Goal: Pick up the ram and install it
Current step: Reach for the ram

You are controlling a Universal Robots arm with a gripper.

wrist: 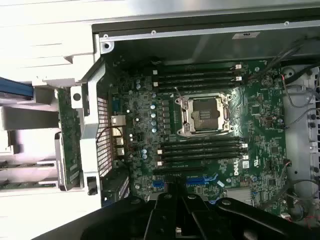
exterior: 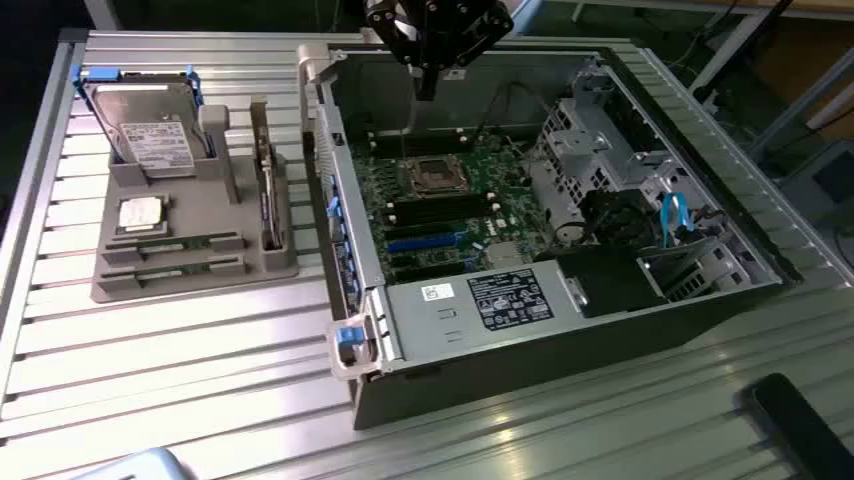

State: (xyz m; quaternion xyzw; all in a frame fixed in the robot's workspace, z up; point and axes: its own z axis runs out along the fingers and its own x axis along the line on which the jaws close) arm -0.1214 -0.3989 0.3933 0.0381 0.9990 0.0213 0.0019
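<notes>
1. The tabletop (exterior: 200, 380) is ribbed silver metal, glaring under the light; white table legs (exterior: 717, 45) stand beyond it.
2. An open computer case (exterior: 694, 300) lies on it, motherboard (exterior: 441, 210) facing up.
3. The ram (exterior: 171, 243) sits slotted in a grey holder (exterior: 120, 285), at the exterior view's left of the case.
4. The gripper (exterior: 426, 92) hangs clenched and empty above the motherboard.

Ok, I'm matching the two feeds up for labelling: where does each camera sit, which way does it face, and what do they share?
Exterior view: off the arm, high up, looking down at a slant on the table, the grey parts holder and the open computer case; the pincer hangs over the case.
Wrist view: on the wrist, looking straight down into the case; the pincer's dark fingers show.
Shared: the motherboard and its processor socket.
</notes>
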